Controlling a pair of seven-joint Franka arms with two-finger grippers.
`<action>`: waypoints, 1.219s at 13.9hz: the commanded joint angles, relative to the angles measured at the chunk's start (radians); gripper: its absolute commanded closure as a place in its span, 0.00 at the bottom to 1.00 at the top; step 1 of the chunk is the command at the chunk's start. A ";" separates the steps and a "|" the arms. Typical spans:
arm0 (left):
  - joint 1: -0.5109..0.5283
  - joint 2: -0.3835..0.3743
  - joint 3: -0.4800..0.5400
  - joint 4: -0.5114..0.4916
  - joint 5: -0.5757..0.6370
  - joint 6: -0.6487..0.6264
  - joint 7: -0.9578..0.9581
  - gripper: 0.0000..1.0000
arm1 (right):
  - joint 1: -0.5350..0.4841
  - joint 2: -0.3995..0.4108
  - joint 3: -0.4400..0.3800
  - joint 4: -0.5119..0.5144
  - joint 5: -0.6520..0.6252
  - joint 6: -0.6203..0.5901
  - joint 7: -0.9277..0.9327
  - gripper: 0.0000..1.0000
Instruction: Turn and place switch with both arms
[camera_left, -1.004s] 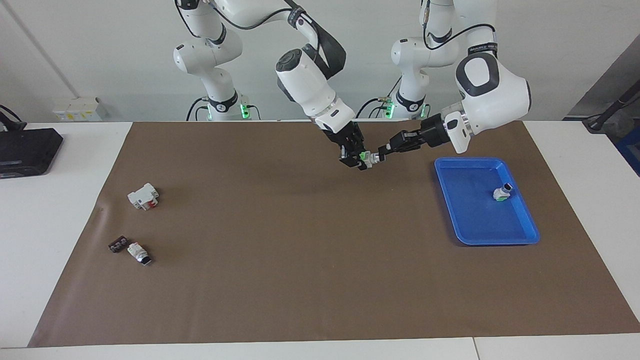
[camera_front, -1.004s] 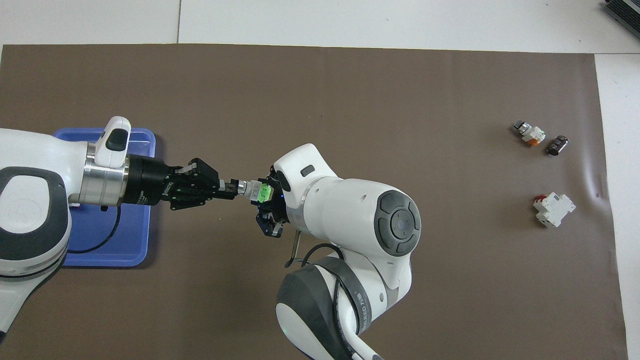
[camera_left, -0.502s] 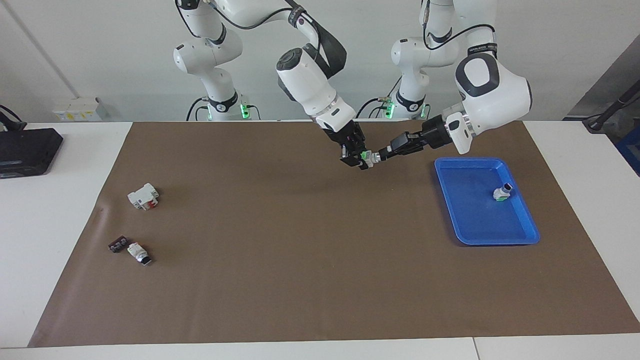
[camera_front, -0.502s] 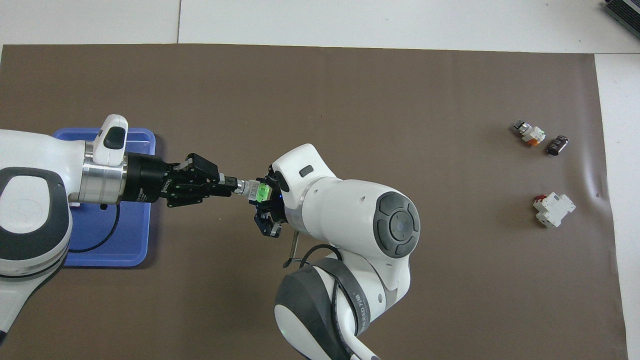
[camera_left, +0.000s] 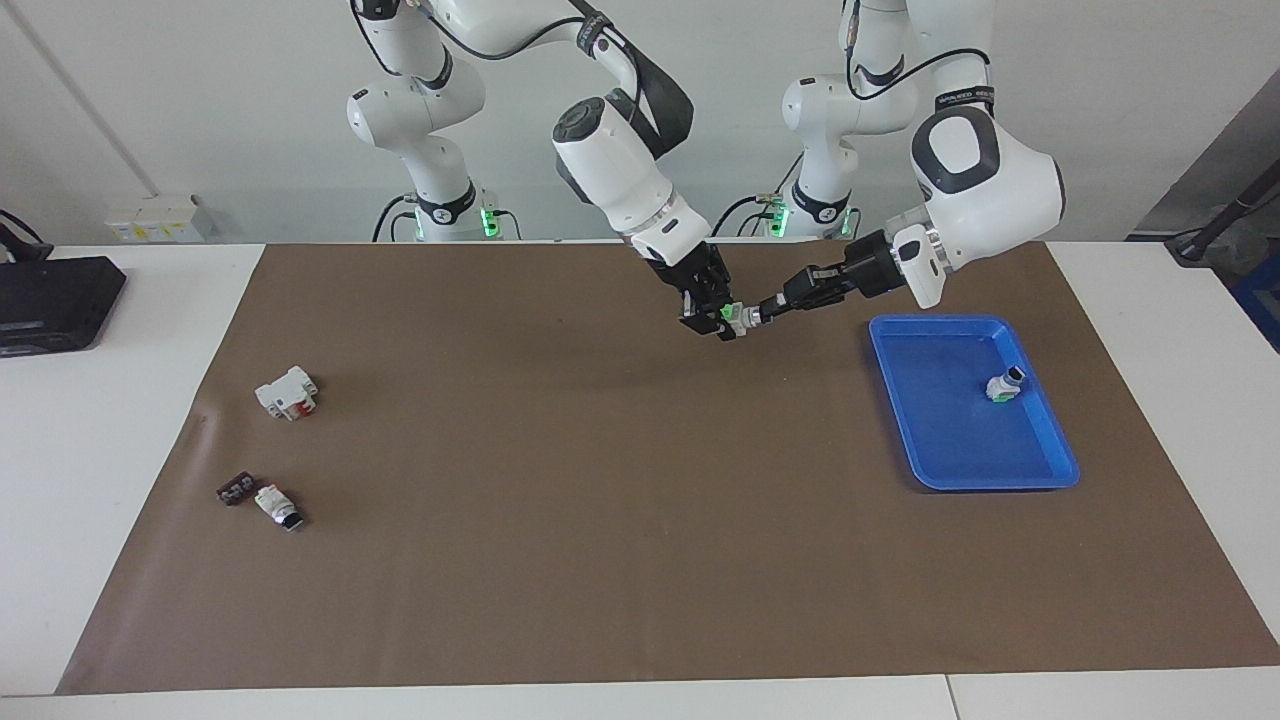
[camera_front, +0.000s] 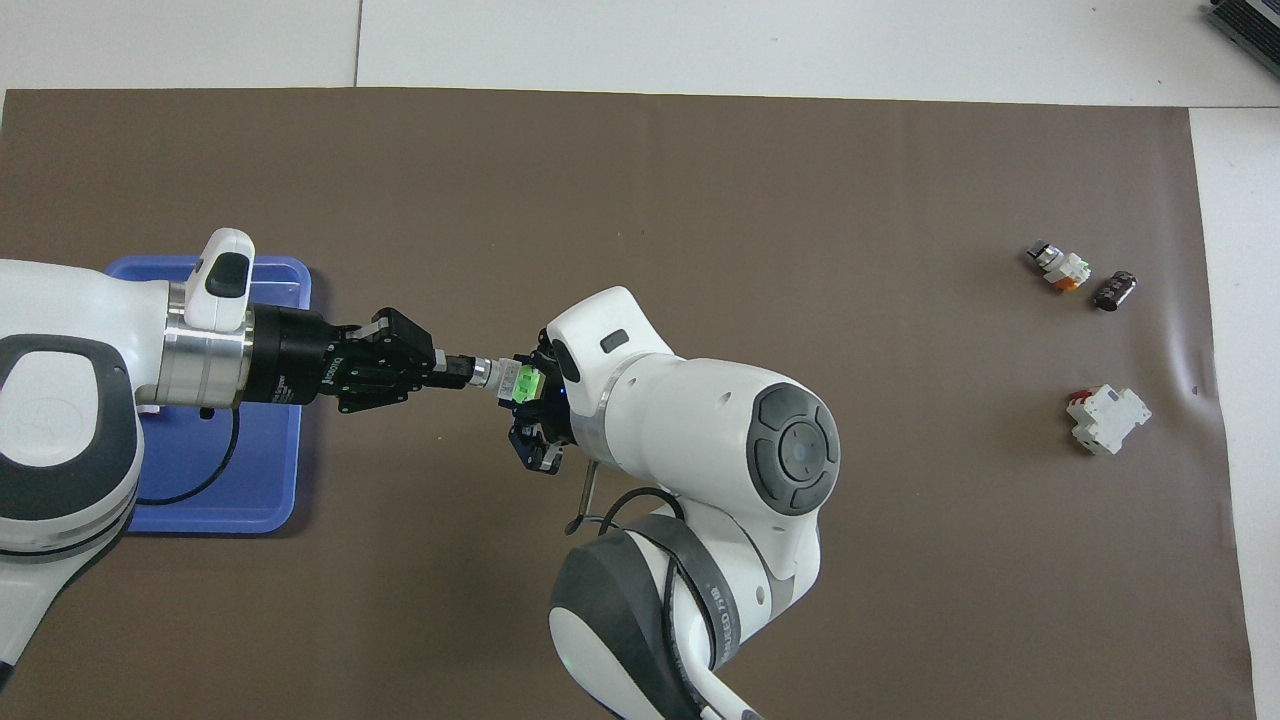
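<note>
The switch (camera_left: 735, 318), white with a green end, is held in the air over the brown mat, between the two grippers; it also shows in the overhead view (camera_front: 510, 378). My right gripper (camera_left: 718, 318) is shut on its green and white body (camera_front: 530, 400). My left gripper (camera_left: 762, 310) reaches in level from the blue tray's end and is shut on the switch's black knob (camera_front: 455, 367). The blue tray (camera_left: 940, 470) lies toward the left arm's end of the table, partly under the left arm in the overhead view (camera_front: 270, 500).
A second white and green switch (camera_left: 1005, 385) lies in the tray. Toward the right arm's end lie a white blocky part with red (camera_left: 287, 392), a white switch with red marking (camera_left: 277, 504) and a small dark part (camera_left: 234, 489). A black device (camera_left: 50, 300) sits off the mat.
The left wrist has turned and shifted slightly while gripping the knob. The right gripper has stayed still with the switch. Both holds are unchanged.
</note>
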 joint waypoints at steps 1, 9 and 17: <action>-0.014 -0.009 0.007 -0.021 0.003 0.028 0.068 1.00 | -0.001 0.002 0.008 0.010 0.011 0.022 0.018 1.00; -0.008 -0.007 0.007 -0.020 0.004 0.023 0.480 1.00 | -0.001 0.002 0.008 0.009 0.011 0.022 0.018 1.00; 0.001 -0.001 0.005 -0.004 -0.003 0.042 0.980 1.00 | -0.001 0.004 0.009 0.007 0.011 0.035 0.018 1.00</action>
